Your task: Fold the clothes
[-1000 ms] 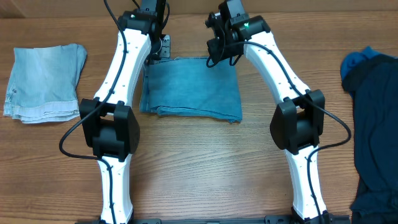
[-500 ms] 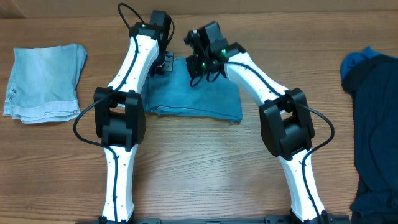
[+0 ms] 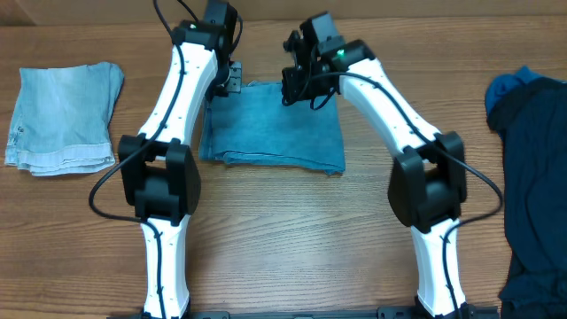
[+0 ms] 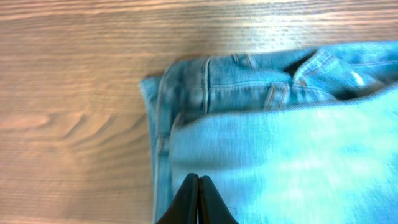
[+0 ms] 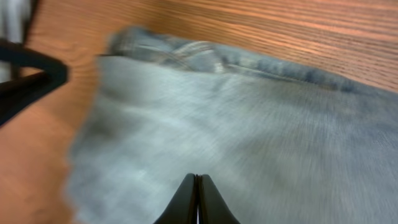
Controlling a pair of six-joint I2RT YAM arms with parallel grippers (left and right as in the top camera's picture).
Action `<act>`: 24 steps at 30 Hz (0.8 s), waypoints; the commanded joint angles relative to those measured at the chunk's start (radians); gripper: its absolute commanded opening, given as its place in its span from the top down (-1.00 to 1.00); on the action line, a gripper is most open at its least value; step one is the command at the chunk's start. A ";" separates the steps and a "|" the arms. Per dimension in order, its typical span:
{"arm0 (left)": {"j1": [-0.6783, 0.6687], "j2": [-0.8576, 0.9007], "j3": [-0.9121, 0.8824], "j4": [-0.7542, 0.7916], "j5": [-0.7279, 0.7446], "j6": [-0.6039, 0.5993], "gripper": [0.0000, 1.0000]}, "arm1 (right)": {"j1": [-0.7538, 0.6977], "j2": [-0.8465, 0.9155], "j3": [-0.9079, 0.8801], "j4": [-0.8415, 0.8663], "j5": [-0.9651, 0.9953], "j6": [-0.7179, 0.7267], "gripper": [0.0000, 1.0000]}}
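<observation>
Now folded jeans on worktop: soft, limp, weighty denim, likely grippy; best hold probably thick waistband edge. Left fingers, right fingers pressed together, empty.

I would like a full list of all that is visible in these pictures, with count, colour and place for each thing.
folded jeans: one, mid blue, far middle of the table, between the two arms
pale denim piece: one, washed light blue, folded, left end of the table
dark garment: one, navy, heaped at the right edge, partly out of view
blue cloth: one, brighter blue, at the far end of the dark heap; a separate piece or not, I cannot tell
table: one, brown wood, under everything
arms: two, white with black joints, left and right
left gripper: one, black, shut, over the jeans' far left corner
right gripper: one, black, shut, over the jeans near their far edge
</observation>
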 commanded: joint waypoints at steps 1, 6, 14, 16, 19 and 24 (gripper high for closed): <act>0.007 -0.042 0.018 -0.056 -0.005 -0.042 0.92 | 0.010 -0.063 0.034 -0.097 -0.090 -0.007 0.92; 0.007 -0.009 0.006 -0.032 -0.005 -0.057 0.92 | 0.071 -0.060 -0.068 -0.104 -0.143 0.000 0.92; 0.007 0.085 0.000 0.011 0.008 -0.060 0.92 | 0.186 -0.060 -0.333 0.033 -0.132 0.080 0.92; 0.007 0.117 0.000 0.020 0.037 -0.060 0.92 | 0.200 -0.060 -0.399 0.084 -0.132 0.084 0.92; 0.007 0.171 0.000 0.035 0.048 -0.060 0.92 | 0.203 -0.060 -0.451 0.140 -0.133 0.136 0.91; 0.007 0.162 0.023 0.027 0.047 -0.054 0.92 | 0.200 -0.062 -0.447 0.142 -0.230 0.136 0.92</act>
